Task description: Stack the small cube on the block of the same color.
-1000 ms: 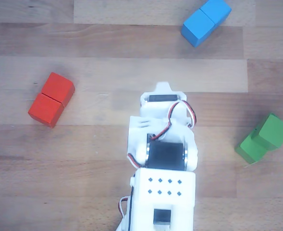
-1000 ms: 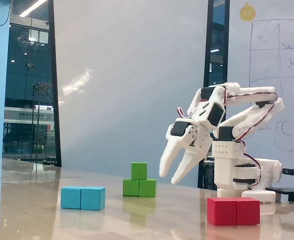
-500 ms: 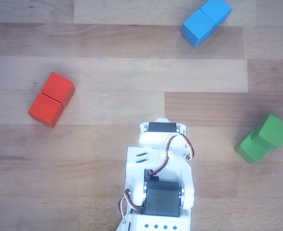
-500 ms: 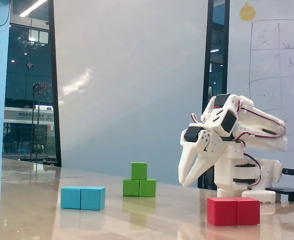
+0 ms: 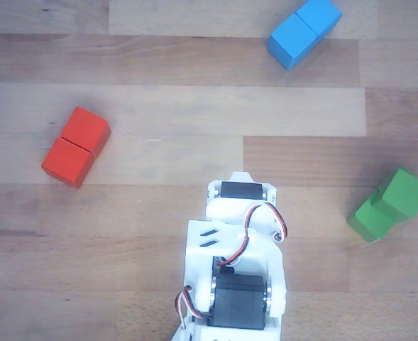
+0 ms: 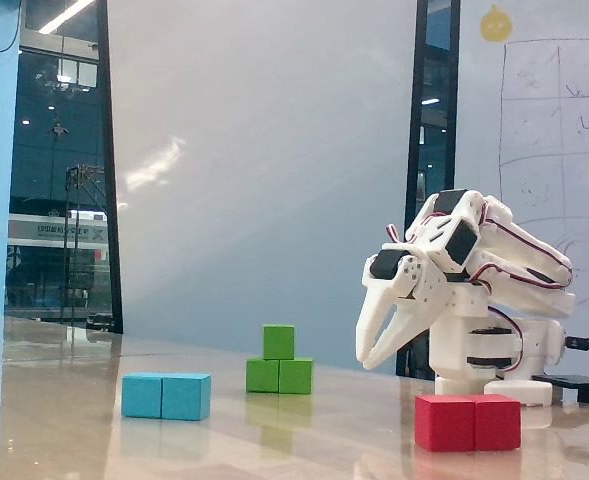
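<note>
The small green cube (image 6: pixel 279 341) rests on top of the green block (image 6: pixel 279 376), over its middle in the fixed view. From above, the cube (image 5: pixel 406 192) sits on the block (image 5: pixel 367 217) at the right edge. My gripper (image 6: pixel 365 363) hangs tips-down well to the right of the stack in the fixed view, clear of it. Its fingers meet at the tips with nothing between them. In the other view the white arm (image 5: pixel 238 263) at the bottom centre hides the fingertips.
A red double block (image 5: pixel 76 147) lies at the left and a blue double block (image 5: pixel 304 32) at the top right. In the fixed view the red block (image 6: pixel 468 422) sits in front of the arm's base (image 6: pixel 494 360), and the blue block (image 6: pixel 167 396) is left of the stack.
The arm has folded back toward its base and lowered. The jaws, open a second ago, have come together. The green cube stays on the block.
</note>
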Controlling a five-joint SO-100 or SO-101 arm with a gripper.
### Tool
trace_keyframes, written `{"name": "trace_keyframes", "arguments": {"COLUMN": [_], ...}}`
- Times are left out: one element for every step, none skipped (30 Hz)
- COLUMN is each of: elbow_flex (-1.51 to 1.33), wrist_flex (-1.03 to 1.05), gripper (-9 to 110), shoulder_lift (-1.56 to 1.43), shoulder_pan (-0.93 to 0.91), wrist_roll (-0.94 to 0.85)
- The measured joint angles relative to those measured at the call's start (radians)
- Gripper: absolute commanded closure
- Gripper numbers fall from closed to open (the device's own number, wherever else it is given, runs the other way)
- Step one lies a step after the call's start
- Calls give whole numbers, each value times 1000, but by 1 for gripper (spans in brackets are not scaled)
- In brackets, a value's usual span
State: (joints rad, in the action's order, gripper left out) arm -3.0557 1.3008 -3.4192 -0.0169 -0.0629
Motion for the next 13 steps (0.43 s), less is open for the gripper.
{"name": "trace_keyframes", "arguments": {"elbow_flex": [0, 0, 0, 0, 0, 0, 0, 0, 0, 0, 0, 0, 0], "wrist_flex": [0, 0, 0, 0, 0, 0, 0, 0, 0, 0, 0, 0, 0], "gripper": [102, 102, 102, 102, 102, 102, 102, 102, 102, 102, 102, 102, 102], "shoulder_lift": [0, 0, 0, 0, 0, 0, 0, 0, 0, 0, 0, 0, 0], "shoulder_pan": [0, -5, -8, -9, -11, -12, -12, -12, -12, -12, -12, -12, -12], "wrist_roll": [0, 0, 0, 0, 0, 0, 0, 0, 0, 0, 0, 0, 0]}}
